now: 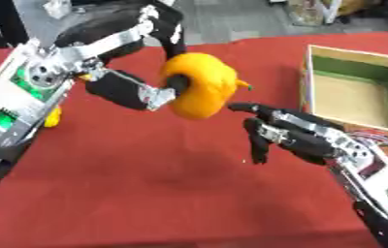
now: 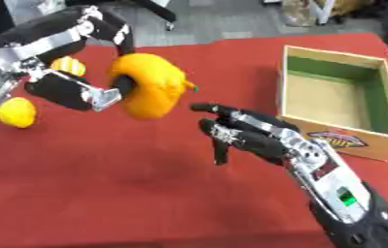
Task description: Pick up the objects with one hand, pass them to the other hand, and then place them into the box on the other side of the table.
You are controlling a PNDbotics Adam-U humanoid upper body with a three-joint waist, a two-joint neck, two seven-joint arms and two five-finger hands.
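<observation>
The left hand (image 1: 134, 89) held the orange pepper (image 1: 199, 86) up off the red table (image 1: 146, 184), its fingers curled round the near side of it, with the little green stem (image 1: 243, 85) pointing away toward the robot's right. The pepper hung over the middle of the table, well above the cloth.

The right hand (image 2: 252, 133) had its fingers spread and relaxed, holding nothing. It sat just below and to the right of the pepper, fingertips close to the stem end but, from what I could see, not touching it. So the pepper lay up and to the left of the waiting hand, its stem end turned that way, and the right hand was plainly the one placed to receive it.

The wooden box (image 2: 333, 109) with the green lining stood on the right side of the table, near the right arm and well apart from the left one. It looked to me like a handover about to happen. A small yellow fruit (image 2: 16, 112) lay at the left edge of the table.
</observation>
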